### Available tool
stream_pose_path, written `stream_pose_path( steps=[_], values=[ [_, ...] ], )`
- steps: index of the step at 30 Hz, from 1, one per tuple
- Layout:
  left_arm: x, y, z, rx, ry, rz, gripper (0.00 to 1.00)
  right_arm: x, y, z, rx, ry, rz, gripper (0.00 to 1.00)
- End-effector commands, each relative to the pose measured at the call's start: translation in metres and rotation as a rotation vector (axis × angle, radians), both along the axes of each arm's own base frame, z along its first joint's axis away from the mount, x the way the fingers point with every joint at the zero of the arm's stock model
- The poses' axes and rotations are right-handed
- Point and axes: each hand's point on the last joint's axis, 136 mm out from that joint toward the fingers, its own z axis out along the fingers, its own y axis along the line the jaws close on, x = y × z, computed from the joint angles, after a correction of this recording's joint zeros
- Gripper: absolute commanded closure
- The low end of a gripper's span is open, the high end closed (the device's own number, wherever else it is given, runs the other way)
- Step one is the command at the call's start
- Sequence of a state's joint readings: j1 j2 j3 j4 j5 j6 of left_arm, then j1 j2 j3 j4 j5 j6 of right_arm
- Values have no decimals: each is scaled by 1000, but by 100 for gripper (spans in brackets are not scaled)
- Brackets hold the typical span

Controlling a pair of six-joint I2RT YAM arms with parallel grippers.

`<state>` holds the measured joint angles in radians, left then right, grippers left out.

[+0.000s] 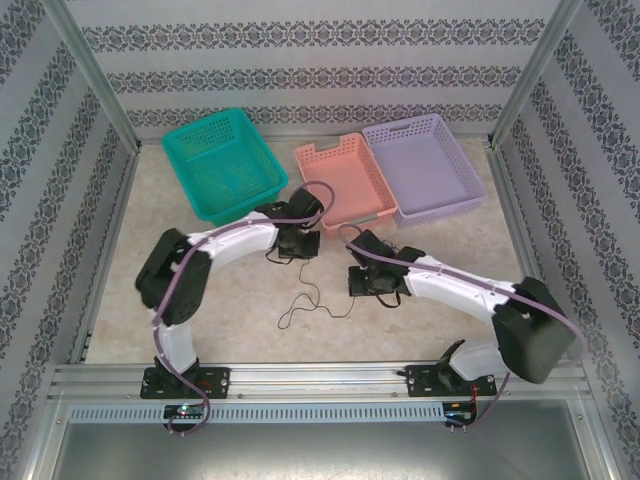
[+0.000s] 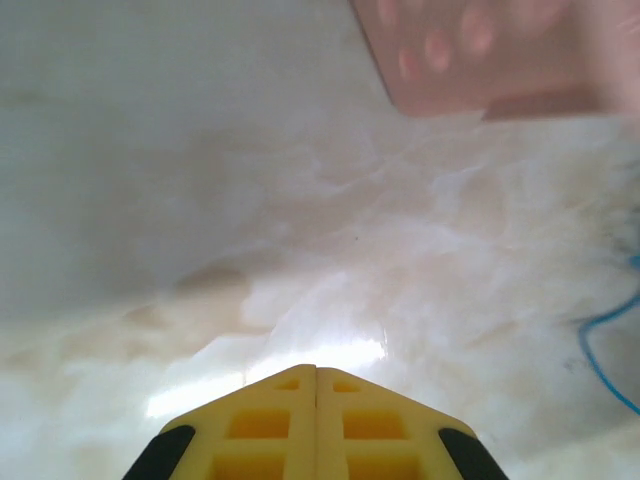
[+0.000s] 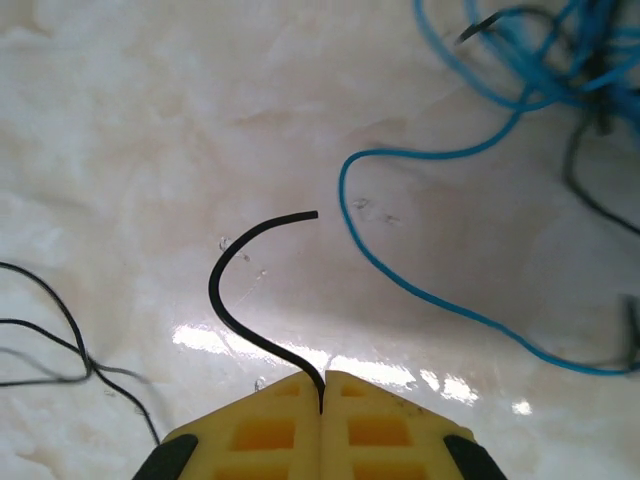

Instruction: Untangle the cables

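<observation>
Right wrist: right gripper (image 3: 321, 392) pinched shut on black cable (image 3: 225, 262), free end curling toward 12 o'clock; blue tangle (image 3: 525, 60) at 1 o'clock. Left gripper (image 2: 317, 385) closed, apparently on black cable. Draw black cable slowly toward 6 o'clock, low, clear of tangle, no jerks.

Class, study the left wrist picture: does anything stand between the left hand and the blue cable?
Nothing visible does. Only bare table lies between the shut left hand and the blue cable at the right edge. The pink basket sits farther off, at the top, out of that path.
</observation>
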<state>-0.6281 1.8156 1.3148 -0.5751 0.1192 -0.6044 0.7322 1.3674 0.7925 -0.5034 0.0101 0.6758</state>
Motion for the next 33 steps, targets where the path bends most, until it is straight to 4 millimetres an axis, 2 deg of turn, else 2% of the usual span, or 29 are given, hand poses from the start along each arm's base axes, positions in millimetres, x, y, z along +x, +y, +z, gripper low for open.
stream_pose_path(
  steps=[1, 4, 9, 12, 15, 18, 21, 23, 26, 28, 33],
  values=[
    [3, 67, 63, 88, -90, 171, 100, 3, -34, 28, -29, -73, -117, 100],
    [12, 133, 93, 130, -115, 328, 100, 10, -76, 55, -52, -155, -261, 100],
    [33, 250, 139, 212, -205, 643, 100, 16, -173, 82, -105, -222, -593, 100],
    [32, 307, 155, 283, -224, 829, 100, 10, -228, 93, -156, -228, -800, 100],
    [29, 343, 163, 323, -238, 957, 100, 7, -264, 103, -172, -236, -941, 100],
    [38, 356, 168, 295, -239, 1003, 100, 19, -274, 120, -146, -280, -956, 100],
    [62, 347, 176, 195, -292, 990, 100, 41, -258, 142, -98, -349, -847, 100],
    [83, 333, 179, 86, -329, 953, 100, 58, -229, 159, -70, -425, -707, 100],
    [111, 308, 183, -66, -354, 885, 100, 77, -164, 176, 12, -466, -481, 100],
    [124, 296, 185, -126, -363, 852, 100, 81, -123, 181, 41, -460, -373, 100],
    [151, 295, 202, -165, -414, 835, 100, 97, -31, 201, 239, -475, -244, 100]
  ],
)
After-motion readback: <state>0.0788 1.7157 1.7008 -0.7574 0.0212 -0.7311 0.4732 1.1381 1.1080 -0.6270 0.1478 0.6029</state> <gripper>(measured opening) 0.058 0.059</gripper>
